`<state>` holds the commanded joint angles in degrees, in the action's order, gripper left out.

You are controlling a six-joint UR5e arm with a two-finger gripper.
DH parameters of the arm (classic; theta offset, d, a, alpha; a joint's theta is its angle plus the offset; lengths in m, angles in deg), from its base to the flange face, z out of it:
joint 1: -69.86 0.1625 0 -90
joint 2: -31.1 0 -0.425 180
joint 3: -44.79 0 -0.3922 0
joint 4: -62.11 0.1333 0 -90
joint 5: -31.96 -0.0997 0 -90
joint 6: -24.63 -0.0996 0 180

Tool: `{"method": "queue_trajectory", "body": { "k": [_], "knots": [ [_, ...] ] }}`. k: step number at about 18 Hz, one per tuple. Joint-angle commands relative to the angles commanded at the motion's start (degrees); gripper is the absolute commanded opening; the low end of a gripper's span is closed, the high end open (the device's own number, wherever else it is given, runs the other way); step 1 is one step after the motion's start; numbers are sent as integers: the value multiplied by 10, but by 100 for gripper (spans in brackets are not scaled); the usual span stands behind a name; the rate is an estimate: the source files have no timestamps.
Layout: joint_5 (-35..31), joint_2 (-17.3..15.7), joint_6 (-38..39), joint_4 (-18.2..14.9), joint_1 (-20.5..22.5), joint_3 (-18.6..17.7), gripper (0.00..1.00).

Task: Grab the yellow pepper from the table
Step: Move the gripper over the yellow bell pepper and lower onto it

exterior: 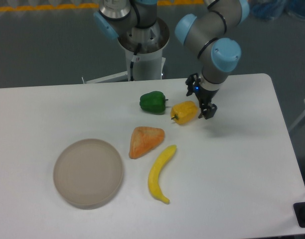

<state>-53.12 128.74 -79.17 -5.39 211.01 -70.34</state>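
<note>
The yellow pepper (185, 112) lies on the white table (232, 174), right of centre near the back, with its dark stem pointing left. My gripper (208, 113) hangs just to the pepper's right, fingertips pointing down and well above the table. It holds nothing. From this angle I cannot tell how far its fingers are apart.
A green pepper (153, 102) lies just left of the yellow one. An orange-pink triangular fruit (145, 141) and a curved yellow banana (159, 173) lie in front of them. A round grey plate (88, 172) sits at the front left. The robot base (141, 50) stands behind the table.
</note>
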Motion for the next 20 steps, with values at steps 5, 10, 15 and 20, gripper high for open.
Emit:
{"method": "queue_trajectory", "body": {
  "k": [5,10,15,20],
  "knots": [
    [5,11,23,22,-10,-9,100],
    [7,24,26,31,-14,6,42],
    [-34,18,25,-10,-14,88,36],
    [-41,41,30,-78,-18,209,30]
  ]
}}
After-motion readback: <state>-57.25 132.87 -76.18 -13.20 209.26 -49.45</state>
